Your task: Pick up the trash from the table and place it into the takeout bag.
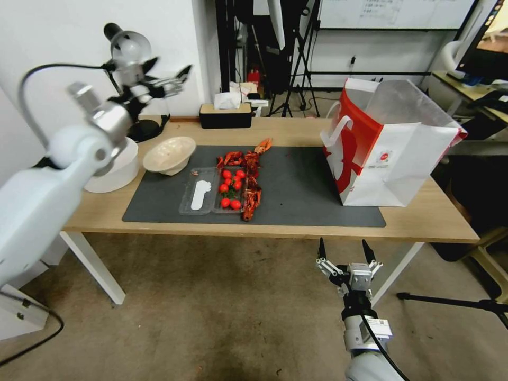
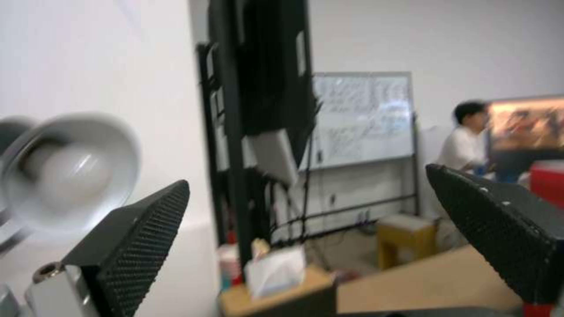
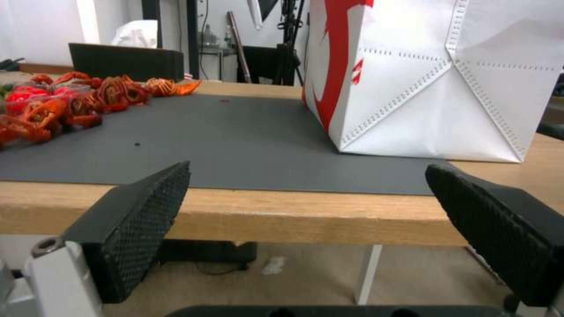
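Observation:
The table (image 1: 434, 219) carries a dark grey mat (image 1: 301, 190). On the mat lie red crayfish shells (image 1: 252, 177), a clear plastic tray (image 1: 211, 197) with cherry tomatoes and a white piece in it, and at the mat's far left corner a cream bowl (image 1: 169, 154). The takeout bag (image 1: 389, 159) stands open on the right. My left gripper (image 1: 172, 74) is open, raised high over the table's far left, next to a lamp. Below the table's front edge my right gripper (image 1: 343, 246) is open and faces the mat (image 3: 235, 141), the shells (image 3: 88, 97) and the bag (image 3: 440, 88).
A white round container (image 1: 114, 169) and a desk lamp (image 1: 127, 47) stand at the table's left end. A black tissue box (image 1: 225, 114) sits at the back edge. Tripods and stands fill the floor behind, and a tripod leg (image 1: 455, 302) lies at lower right.

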Tool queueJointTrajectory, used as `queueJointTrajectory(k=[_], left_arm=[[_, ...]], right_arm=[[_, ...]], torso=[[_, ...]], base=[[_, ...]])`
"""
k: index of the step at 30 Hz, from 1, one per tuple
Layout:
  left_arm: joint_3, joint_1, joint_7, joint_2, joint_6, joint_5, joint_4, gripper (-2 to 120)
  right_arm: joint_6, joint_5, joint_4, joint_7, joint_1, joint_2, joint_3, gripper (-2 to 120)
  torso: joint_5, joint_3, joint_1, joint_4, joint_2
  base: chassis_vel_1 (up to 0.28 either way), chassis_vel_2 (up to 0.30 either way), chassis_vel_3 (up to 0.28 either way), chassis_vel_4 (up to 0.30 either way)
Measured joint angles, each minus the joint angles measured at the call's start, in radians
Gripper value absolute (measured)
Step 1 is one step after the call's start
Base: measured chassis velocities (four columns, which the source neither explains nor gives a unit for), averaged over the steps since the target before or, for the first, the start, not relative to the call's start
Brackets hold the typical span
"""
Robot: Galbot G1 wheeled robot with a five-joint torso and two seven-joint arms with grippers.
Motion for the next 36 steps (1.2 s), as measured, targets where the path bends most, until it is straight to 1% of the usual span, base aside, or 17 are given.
queueJointTrajectory(k=[1, 2, 3, 5, 6, 9, 10, 12, 13, 16, 18, 19, 21, 24, 27, 29, 36], left_arm=[[-0.047, 0.07, -0.011, 0.0, -0.002, 0.029, -0.025, 100], [-0.047, 0.07, -0.011, 0.0, -0.002, 0.029, -0.025, 100], [-0.111, 0.162, -0.028, -0.006, -0.004, 0.062, -0.06, 100], [-0.205, 0.295, -0.066, -0.027, -0.005, 0.106, -0.111, 100], [-0.205, 0.295, -0.066, -0.027, -0.005, 0.106, -0.111, 100], [-0.338, 0.482, -0.09, -0.082, -0.017, 0.189, -0.159, 100], [-0.338, 0.482, -0.09, -0.082, -0.017, 0.189, -0.159, 100], [-0.413, 0.574, -0.098, -0.122, -0.026, 0.221, -0.183, 100], [-0.413, 0.574, -0.098, -0.122, -0.026, 0.221, -0.183, 100], [-0.481, 0.68, -0.113, -0.179, -0.043, 0.282, -0.211, 100], [-0.489, 0.696, -0.117, -0.19, -0.046, 0.294, -0.216, 100], [-0.501, 0.736, -0.133, -0.224, -0.052, 0.319, -0.229, 100], [-0.504, 0.755, -0.146, -0.241, -0.054, 0.329, -0.236, 100], [-0.51, 0.824, -0.175, -0.305, -0.078, 0.374, -0.248, 100], [-0.512, 0.854, -0.179, -0.335, -0.089, 0.39, -0.25, 100], [-0.512, 0.885, -0.18, -0.37, -0.106, 0.407, -0.251, 100], [-0.511, 0.931, -0.18, -0.425, -0.137, 0.445, -0.25, 100]], right_arm=[[0.0, 0.0, 0.0, 0.0, 0.001, -0.001, -0.001, 100], [0.0, 0.0, 0.0, 0.0, 0.001, -0.001, -0.001, 100], [0.0, 0.0, 0.0, 0.0, 0.003, -0.001, -0.003, 100], [-0.001, 0.0, 0.0, 0.001, 0.004, -0.003, -0.006, 100], [-0.001, 0.0, 0.0, 0.001, 0.004, -0.003, -0.006, 100], [-0.001, -0.001, -0.001, 0.001, 0.006, -0.005, -0.016, 100], [-0.001, -0.001, -0.001, 0.001, 0.006, -0.005, -0.016, 100], [-0.001, -0.002, -0.001, 0.001, 0.007, -0.005, -0.023, 100], [-0.001, -0.002, -0.001, 0.001, 0.007, -0.005, -0.023, 100], [-0.001, -0.004, -0.001, 0.003, 0.006, -0.006, -0.029, 100], [-0.001, -0.005, -0.001, 0.003, 0.005, -0.006, -0.029, 100], [-0.001, -0.005, -0.001, 0.004, 0.001, -0.006, -0.03, 100], [0.0, -0.006, -0.001, 0.005, -0.001, -0.006, -0.03, 100], [0.001, -0.007, 0.001, 0.006, -0.004, -0.007, -0.03, 100], [0.002, -0.007, 0.001, 0.007, -0.005, -0.007, -0.03, 100], [0.002, -0.007, 0.001, 0.007, -0.006, -0.008, -0.029, 100], [0.003, -0.007, 0.0, 0.009, -0.009, -0.008, -0.031, 100]], torso=[[-0.0007, 0.0, 0.0, 0.0003, 0.0], [-0.0007, 0.0, 0.0, 0.0003, 0.0], [0.0, 0.0, 0.0, 0.0003, 0.0], [0.0002, 0.0, 0.0, 0.0002, 0.0], [0.0002, 0.0, 0.0, 0.0002, 0.0], [-0.0003, 0.0, 0.0, 0.0005, 0.0], [-0.0003, 0.0, 0.0, 0.0005, 0.0], [0.0003, 0.0, 0.0, 0.0005, 0.0], [0.0003, 0.0, 0.0, 0.0005, 0.0], [0.0005, 0.0, 0.0, 0.0002, 0.0], [0.0003, 0.0, 0.0, 0.0002, 0.0], [0.0, 0.0, 0.0, 0.0003, 0.0], [0.0001, 0.0, 0.0, 0.0003, 0.0], [0.0003, 0.0, 0.0, 0.0001, 0.0], [0.0, 0.0, 0.0, 0.0004, 0.0], [0.0004, 0.0, 0.0, 0.0003, 0.0], [0.0003, 0.0, 0.0, 0.0002, 0.0]], base=[[0.0, 0.0, 0.0, 0.0], [0.0, 0.0, 0.0, 0.0], [0.0, 0.0, 0.0, 0.0], [0.0, 0.0, 0.0, 0.0], [0.0, 0.0, 0.0, 0.0], [0.0, 0.0, 0.0, 0.0], [0.0, 0.0, 0.0, 0.0], [0.0, 0.0, 0.0, 0.0], [0.0, 0.0, 0.0, 0.0], [0.0, 0.0, 0.0, 0.0], [0.0, 0.0, 0.0, 0.0], [0.0, 0.0, 0.0, 0.0], [0.0, 0.0, 0.0, 0.0], [0.0, 0.0, 0.0, 0.0], [0.0, 0.0, 0.0, 0.0], [0.0, 0.0, 0.0, 0.0], [0.0, 0.0, 0.0, 0.0]])
